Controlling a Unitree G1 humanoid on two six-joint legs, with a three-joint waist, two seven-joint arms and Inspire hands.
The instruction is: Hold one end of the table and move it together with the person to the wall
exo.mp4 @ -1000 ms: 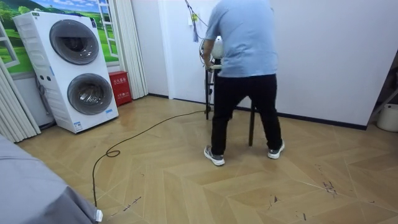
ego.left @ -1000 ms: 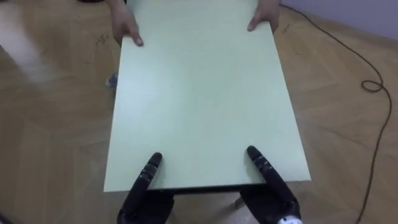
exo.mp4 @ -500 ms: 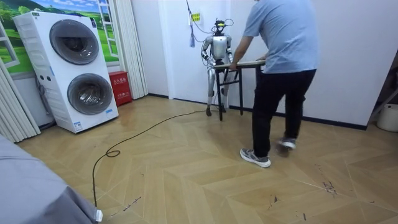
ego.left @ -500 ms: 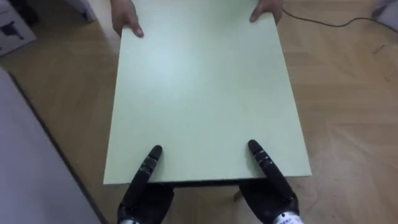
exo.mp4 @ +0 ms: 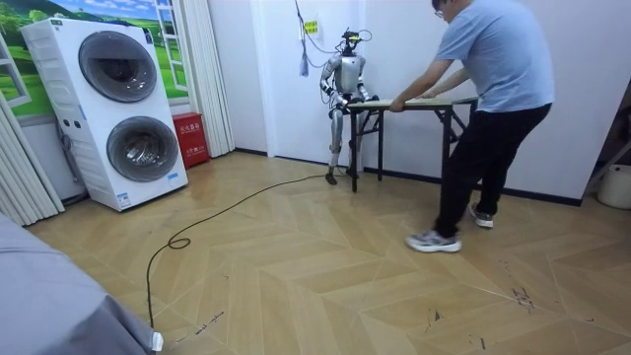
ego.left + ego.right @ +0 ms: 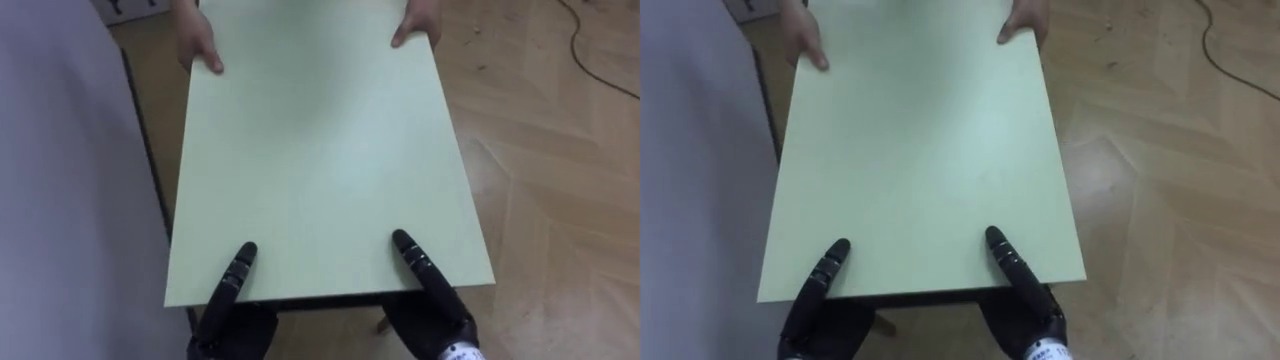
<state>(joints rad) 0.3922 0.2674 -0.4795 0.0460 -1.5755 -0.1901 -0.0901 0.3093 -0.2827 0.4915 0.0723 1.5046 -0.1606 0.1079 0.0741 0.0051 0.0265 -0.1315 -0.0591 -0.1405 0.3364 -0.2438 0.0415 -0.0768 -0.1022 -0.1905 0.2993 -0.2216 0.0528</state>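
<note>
A table with a pale green top point(image 6: 320, 150) stretches away from me. My left hand point(image 6: 236, 285) and right hand point(image 6: 422, 280) hold its near edge, thumbs lying on top and palms below the rim. A person's hands point(image 6: 200, 45) grip the far corners. In the room view I stand by the white wall at one end of the table point(image 5: 434, 101), and the person point(image 5: 488, 69) leans over the other end, mid-step.
A pale grey wall point(image 6: 70, 180) runs close along the table's left side. Wooden floor point(image 6: 560, 200) lies open to the right, with a black cable point(image 6: 600, 60) on it. Stacked washing machines point(image 5: 118, 108) stand at the room view's left.
The person has stepped toward the room view's right, swinging their end of the table around. My view turned with it, so the wall now fills the left. Both hands kept their hold.
</note>
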